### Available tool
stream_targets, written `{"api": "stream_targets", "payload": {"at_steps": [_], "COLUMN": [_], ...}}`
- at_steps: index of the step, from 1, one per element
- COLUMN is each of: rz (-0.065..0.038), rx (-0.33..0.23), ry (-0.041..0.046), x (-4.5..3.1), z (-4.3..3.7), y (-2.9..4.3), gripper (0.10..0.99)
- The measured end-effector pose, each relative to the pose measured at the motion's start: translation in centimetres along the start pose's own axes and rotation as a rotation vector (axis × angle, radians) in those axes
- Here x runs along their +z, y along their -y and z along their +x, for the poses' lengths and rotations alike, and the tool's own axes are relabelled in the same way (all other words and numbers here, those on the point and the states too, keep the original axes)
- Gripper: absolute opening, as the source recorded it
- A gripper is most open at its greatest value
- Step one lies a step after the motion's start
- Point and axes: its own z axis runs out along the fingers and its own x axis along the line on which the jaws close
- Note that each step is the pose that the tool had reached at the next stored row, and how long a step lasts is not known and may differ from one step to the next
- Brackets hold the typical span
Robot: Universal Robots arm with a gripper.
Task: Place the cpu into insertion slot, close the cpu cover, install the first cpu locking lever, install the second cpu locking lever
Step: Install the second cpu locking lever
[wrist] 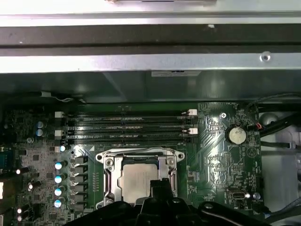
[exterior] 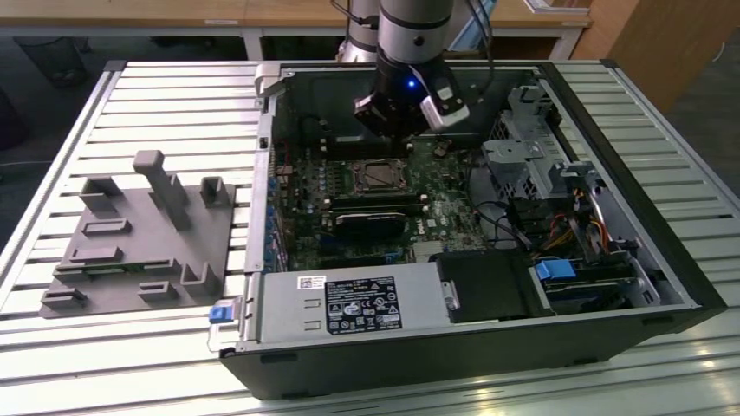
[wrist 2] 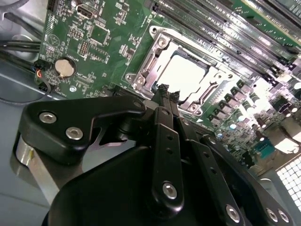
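Claw [wrist 2: 164, 90]: in the second wrist view the two black fingers are pressed together with nothing between them; the tips hang just above the socket edge.
Cpu [wrist 2: 187, 74]: it already sits in the slot [wrist 2: 155, 52], flat, with the silvery top up. In the first wrist view the cpu [wrist: 137, 178] lies left of the claw's tips, toward 9 o'clock, very near.
Cover [wrist 2: 216, 87]: the metal frame seems to lie down around the cpu; I judge it as closed, but I cannot tell if it is locked.
Levers: too thin for me to say whether they are hooked.
Memory slots [wrist: 124, 126]: long and black, beyond the socket at 12 o'clock, their long axis across the view.
Case [exterior: 647, 260]: open, lying on the slatted tabletop [exterior: 162, 104]; the arm [exterior: 411, 35] comes in from 12 o'clock in the exterior view.
Grey fixture [exterior: 145, 238]: at 9 o'clock from the case, close beside it.
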Motion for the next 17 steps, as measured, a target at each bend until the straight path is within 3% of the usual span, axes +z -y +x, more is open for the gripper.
{"api": "stream_targets", "payload": {"at_steps": [17], "rz": [0.000], "rx": [0.000], "ry": [0.0000], "x": [-0.10], "z": [-0.04], "y": [1.02], "gripper": [0.122]}}
